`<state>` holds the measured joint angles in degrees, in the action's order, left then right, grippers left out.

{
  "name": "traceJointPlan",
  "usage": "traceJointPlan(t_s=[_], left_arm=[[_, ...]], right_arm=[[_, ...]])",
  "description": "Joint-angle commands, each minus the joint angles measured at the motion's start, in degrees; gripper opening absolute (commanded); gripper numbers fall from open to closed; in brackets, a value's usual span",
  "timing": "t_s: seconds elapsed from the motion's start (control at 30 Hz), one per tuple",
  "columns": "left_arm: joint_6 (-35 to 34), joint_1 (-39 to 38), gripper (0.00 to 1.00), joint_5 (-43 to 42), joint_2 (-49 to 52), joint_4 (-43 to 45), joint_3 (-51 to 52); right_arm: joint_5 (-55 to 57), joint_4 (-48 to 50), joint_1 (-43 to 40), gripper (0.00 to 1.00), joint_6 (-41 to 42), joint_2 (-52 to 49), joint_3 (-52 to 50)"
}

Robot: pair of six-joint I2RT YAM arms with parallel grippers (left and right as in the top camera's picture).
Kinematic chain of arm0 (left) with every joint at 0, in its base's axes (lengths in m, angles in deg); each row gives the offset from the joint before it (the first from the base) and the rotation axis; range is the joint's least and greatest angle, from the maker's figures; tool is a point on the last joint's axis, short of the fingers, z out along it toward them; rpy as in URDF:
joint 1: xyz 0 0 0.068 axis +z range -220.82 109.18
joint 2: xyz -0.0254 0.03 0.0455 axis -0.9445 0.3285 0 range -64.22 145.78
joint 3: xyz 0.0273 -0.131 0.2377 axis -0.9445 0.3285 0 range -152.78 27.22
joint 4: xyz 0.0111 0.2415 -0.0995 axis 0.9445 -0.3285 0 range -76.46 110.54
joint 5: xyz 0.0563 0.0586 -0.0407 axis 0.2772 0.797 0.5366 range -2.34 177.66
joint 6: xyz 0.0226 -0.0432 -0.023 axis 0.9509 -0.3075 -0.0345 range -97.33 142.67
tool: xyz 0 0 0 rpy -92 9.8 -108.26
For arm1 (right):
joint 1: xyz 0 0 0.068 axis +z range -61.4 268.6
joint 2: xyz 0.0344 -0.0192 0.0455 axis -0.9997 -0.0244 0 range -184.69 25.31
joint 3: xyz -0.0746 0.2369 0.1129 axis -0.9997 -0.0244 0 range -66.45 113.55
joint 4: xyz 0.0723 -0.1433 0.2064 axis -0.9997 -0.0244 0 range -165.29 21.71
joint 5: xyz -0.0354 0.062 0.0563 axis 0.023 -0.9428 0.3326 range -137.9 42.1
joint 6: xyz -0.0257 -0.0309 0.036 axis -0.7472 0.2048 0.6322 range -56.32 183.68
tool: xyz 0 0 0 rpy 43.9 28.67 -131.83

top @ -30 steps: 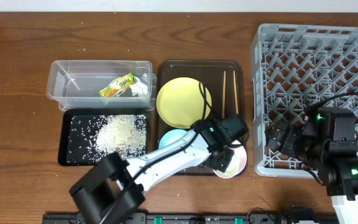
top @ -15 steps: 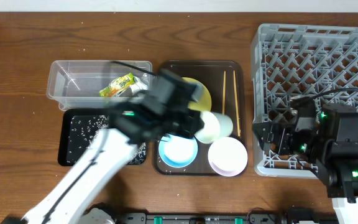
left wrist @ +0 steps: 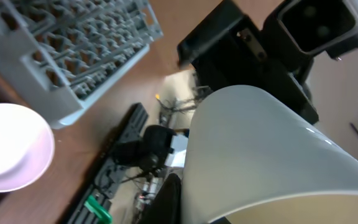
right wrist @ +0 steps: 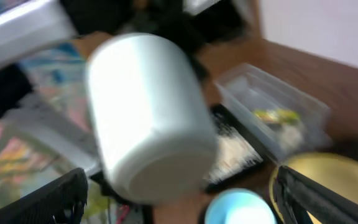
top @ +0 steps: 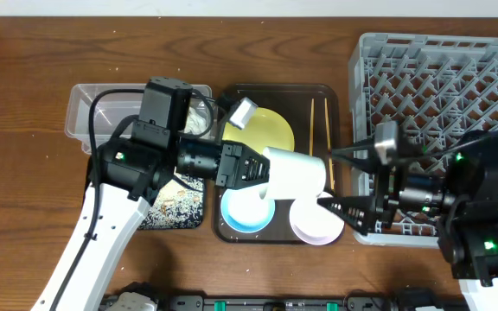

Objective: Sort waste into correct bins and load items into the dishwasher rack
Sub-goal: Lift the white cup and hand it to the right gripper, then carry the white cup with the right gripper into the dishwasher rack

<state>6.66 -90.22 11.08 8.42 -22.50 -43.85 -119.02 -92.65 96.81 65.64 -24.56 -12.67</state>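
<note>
My left gripper (top: 262, 168) is shut on the rim of the white cup (top: 297, 177) and holds it on its side above the brown tray, base toward the right. The cup fills the left wrist view (left wrist: 260, 155), with one finger (left wrist: 169, 199) against its wall. My right gripper (top: 342, 181) is open wide, its fingers on either side of the cup's base without touching it; the cup's base (right wrist: 148, 124) faces my right gripper (right wrist: 179, 186). Below lie the pale-yellow plate (top: 262, 130), the blue bowl (top: 247, 210), the white bowl (top: 316, 221) and two chopsticks (top: 328, 130). The grey rack (top: 439, 78) stands at the right.
The clear tub (top: 102, 112) holds a tissue (top: 199, 121) and the snack wrapper (right wrist: 278, 115), which my left arm hides from overhead. The black tray (top: 175, 207) holds rice scraps. The dark brown serving tray (top: 275, 89) sits between the tub and the rack.
My left arm has lifted the cup off the brown tray and turned it sideways. My right gripper has swung left out of the rack and now brackets the cup's base with jaws wide open.
</note>
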Motion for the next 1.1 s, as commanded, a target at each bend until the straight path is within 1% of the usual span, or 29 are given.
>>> traceJointPlan(t_s=[0.0, 0.07, 0.17, 0.3, 0.33, 0.37, 0.47, 0.57, 0.6, 0.67, 0.73, 0.8, 0.83, 0.97, 1.03, 1.07], left_arm=[[1.4, 0.0, 0.06, -3.8, -0.3, 0.1, -1.1], [1.4, 0.0, 0.06, -3.8, -0.3, 0.1, -1.1], [1.4, 0.0, 0.06, -3.8, -0.3, 0.1, -1.1], [1.4, 0.0, 0.06, -3.8, -0.3, 0.1, -1.1], [1.4, 0.0, 0.06, -3.8, -0.3, 0.1, -1.1], [1.4, 0.0, 0.06, -3.8, -0.3, 0.1, -1.1], [1.4, 0.0, 0.06, -3.8, -0.3, 0.1, -1.1], [1.4, 0.0, 0.07, -3.8, -0.3, -0.2, -1.1], [1.4, 0.0, 0.11, -3.8, -0.3, -0.2, -1.1], [1.4, 0.0, 0.38, -3.7, -0.3, -0.1, -1.0], [1.4, 0.0, 0.52, -2.4, -0.3, -0.2, -1.1], [1.4, 0.0, 0.64, 1.6, -0.3, -0.4, -1.1], [1.4, 0.0, 0.65, 4.8, -0.3, -1.0, -1.1], [1.4, 0.0, 0.68, 24.3, -0.3, -6.8, -1.0], [1.4, 0.0, 0.69, 30.2, -0.3, -9.7, -1.0], [1.4, 0.0, 0.69, 31.6, -0.2, -10.6, -1.0]], right_arm=[[-4.4, 3.8, 3.8, 0.92, 4.8, 0.1, 0.8], [-1.1, 6.2, 6.1, 0.89, 7.6, -0.2, 0.8], [5.0, 6.8, 9.3, 0.84, 9.4, -0.8, 0.8], [6.6, 7.3, 12.6, 0.79, 9.4, -2.2, 0.8], [6.6, 7.8, 13.2, 0.76, 9.4, -2.6, 0.8], [6.6, 8.3, 13.5, 0.70, 9.4, -3.0, 0.8], [7.1, 9.7, 13.4, 0.59, 9.4, -3.4, 0.8], [9.2, 9.8, 13.0, 0.51, 9.4, -3.1, 0.8], [9.5, 9.7, 12.6, 0.49, 9.4, -2.8, 0.8], [9.7, 9.4, 11.3, 0.49, 9.8, -2.2, 0.8], [10.3, 7.3, 9.0, 0.48, 9.8, -1.2, 0.8], [13.0, 2.5, 5.9, 0.49, 9.8, 0.3, 0.8], [15.8, -1.0, 3.7, 0.50, 9.8, 1.3, 0.9], [30.9, -16.4, -4.6, 0.50, 10.3, 4.8, 1.1], [42.7, -26.0, -9.2, 0.45, 12.2, 6.1, 2.2], [46.8, -29.2, -10.7, 0.45, 12.7, 6.3, 2.8]])
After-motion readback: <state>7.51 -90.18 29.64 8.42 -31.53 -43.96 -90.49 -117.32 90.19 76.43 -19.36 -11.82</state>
